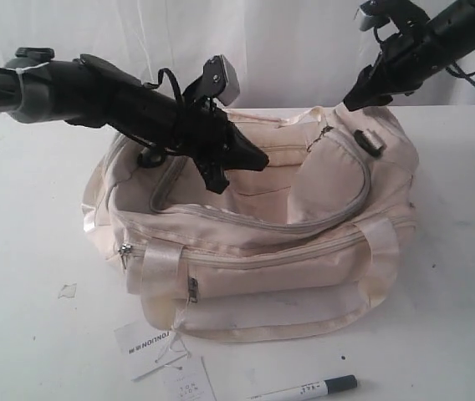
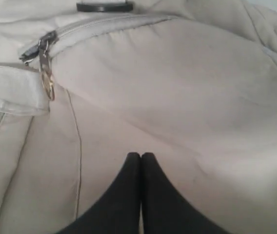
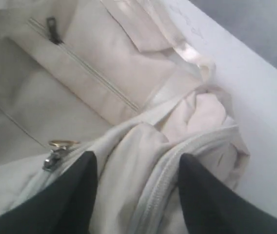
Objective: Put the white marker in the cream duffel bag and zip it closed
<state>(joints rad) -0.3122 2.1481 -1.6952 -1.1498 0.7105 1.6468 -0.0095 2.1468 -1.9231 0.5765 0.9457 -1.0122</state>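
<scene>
The white marker [image 1: 304,390] lies on the white table [image 1: 28,334] in front of the cream duffel bag [image 1: 263,276]. It is not in the bag yet, and no pincer is near it. It looks thin, light, hard and smooth, so I think it could roll or slip. The best place to grab it is from above, across the middle of the white part, not on the dark cap.

The bag is soft and floppy. Its top hangs open and sags. To close it, the small metal zip pull [image 3: 55,155] is the thing to pinch. The cloth will likely bunch up when the zip is pulled, so one end may need holding.

The left gripper [image 2: 140,157] hangs over the open top with its jaws nearly together and most likely a thin bit of cloth in them. The right gripper [image 3: 137,158] is at the far right end of the bag with its jaws apart. Bunched cloth and the zip edge sit between them. It does not look squeezed, but I can't be sure.

Two paper hang tags [image 1: 147,341] lie just left of the marker, and one is close to its end. They are white too and could get pinched by mistake. A shiny strap [image 1: 158,263] droops down the front.
</scene>
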